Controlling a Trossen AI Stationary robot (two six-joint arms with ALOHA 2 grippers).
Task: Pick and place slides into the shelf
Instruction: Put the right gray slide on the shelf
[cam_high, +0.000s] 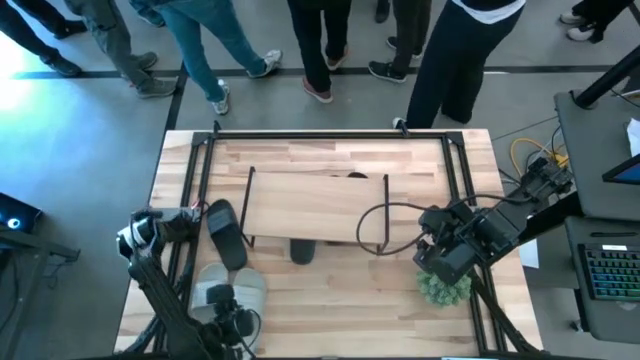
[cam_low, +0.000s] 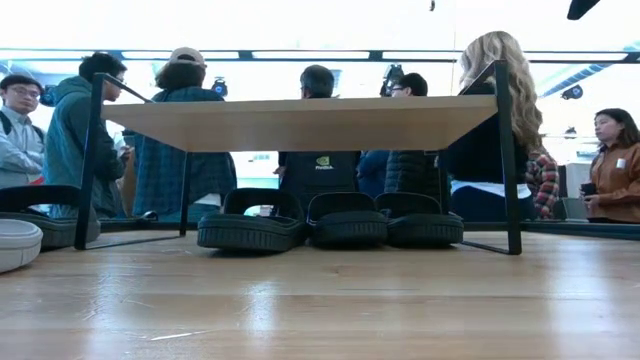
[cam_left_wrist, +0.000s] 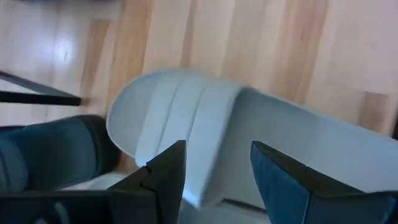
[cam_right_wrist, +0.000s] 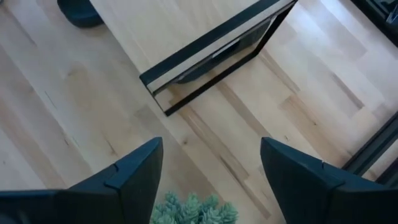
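Four black slides can be counted: three under the shelf (cam_low: 300, 122), namely the first (cam_low: 251, 222), the second (cam_low: 346, 221) and the third (cam_low: 418, 220), and a fourth (cam_high: 225, 234) at left. Two pale slides (cam_high: 225, 288) lie at lower left. One small green plant (cam_high: 443, 289) stands at lower right.

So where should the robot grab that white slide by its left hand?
Best by the ribbed strap of the pale slide. The strap arches up off the flat sole, giving the fingers something to close across. The left hand hovers open right above it, so coming straight down from above looks easiest. The right hand waits open near the shelf.
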